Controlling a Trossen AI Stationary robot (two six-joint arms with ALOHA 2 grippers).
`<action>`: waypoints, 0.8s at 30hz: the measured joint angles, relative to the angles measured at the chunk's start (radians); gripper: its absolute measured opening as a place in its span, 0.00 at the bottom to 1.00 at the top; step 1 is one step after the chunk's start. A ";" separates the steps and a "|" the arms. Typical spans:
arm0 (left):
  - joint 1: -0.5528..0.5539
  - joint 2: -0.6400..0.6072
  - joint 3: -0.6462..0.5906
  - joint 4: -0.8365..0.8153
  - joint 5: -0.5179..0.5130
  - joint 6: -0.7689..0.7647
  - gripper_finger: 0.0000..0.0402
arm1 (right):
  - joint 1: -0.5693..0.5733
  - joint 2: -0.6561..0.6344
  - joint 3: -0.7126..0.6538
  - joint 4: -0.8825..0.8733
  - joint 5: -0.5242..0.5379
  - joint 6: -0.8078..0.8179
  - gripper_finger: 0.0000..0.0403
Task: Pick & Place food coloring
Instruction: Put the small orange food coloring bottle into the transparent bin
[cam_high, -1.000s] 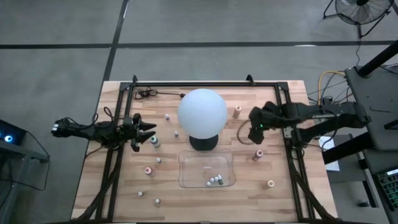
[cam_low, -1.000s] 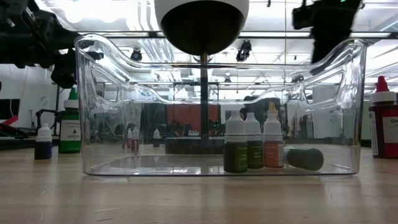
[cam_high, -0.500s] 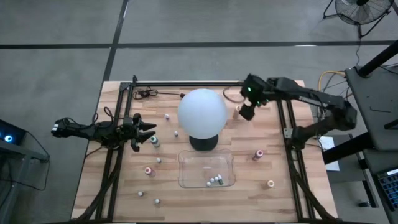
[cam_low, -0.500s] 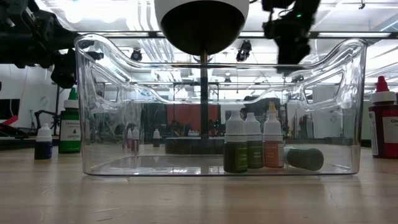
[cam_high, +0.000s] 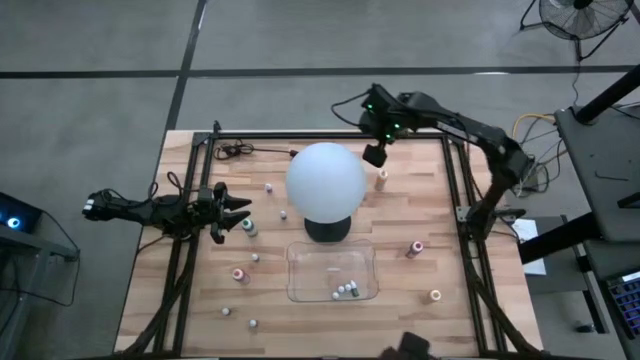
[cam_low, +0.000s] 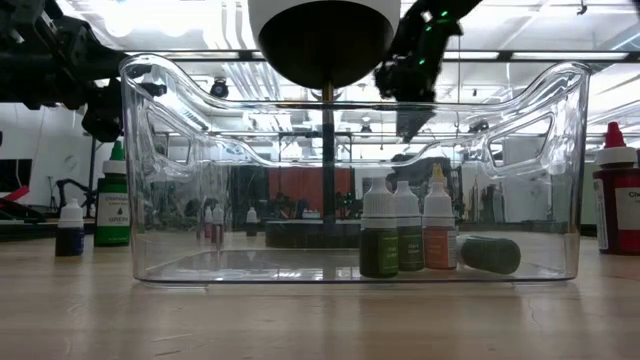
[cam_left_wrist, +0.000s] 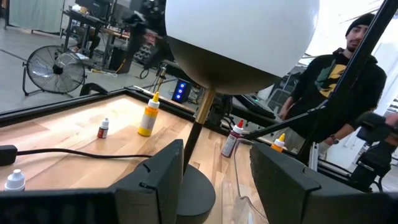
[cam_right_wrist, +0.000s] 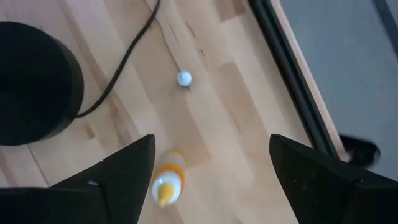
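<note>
Wooden desk (cam_high: 400, 290) carrying a white globe (cam_high: 325, 180) on a dark base near the centre, a clear tray (cam_high: 300, 275) toward the near edge, and food coloring (cam_high: 381, 178) bottles scattered around. Right gripper (cam_high: 376, 154) spread wide and empty, hovering near the far edge beside an upright orange bottle, cap up. Left gripper (cam_high: 232, 212) by the left edge, partly open, empty.

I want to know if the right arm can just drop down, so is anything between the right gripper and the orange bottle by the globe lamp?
Nothing visible is in the way. The right gripper hangs open above the orange bottle, which stands on bare wood. The lamp's dark base and its cord lie off to one side.
</note>
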 joint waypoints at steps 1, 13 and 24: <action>0.000 0.000 0.000 0.000 0.000 0.000 0.40 | -0.003 0.025 0.019 -0.001 -0.003 -0.016 0.75; 0.000 0.000 0.000 0.000 0.000 0.000 0.40 | -0.011 0.263 0.146 -0.008 -0.046 -0.131 0.74; 0.000 0.000 0.000 0.000 0.000 0.000 0.40 | -0.010 0.352 0.140 0.019 -0.055 -0.180 0.75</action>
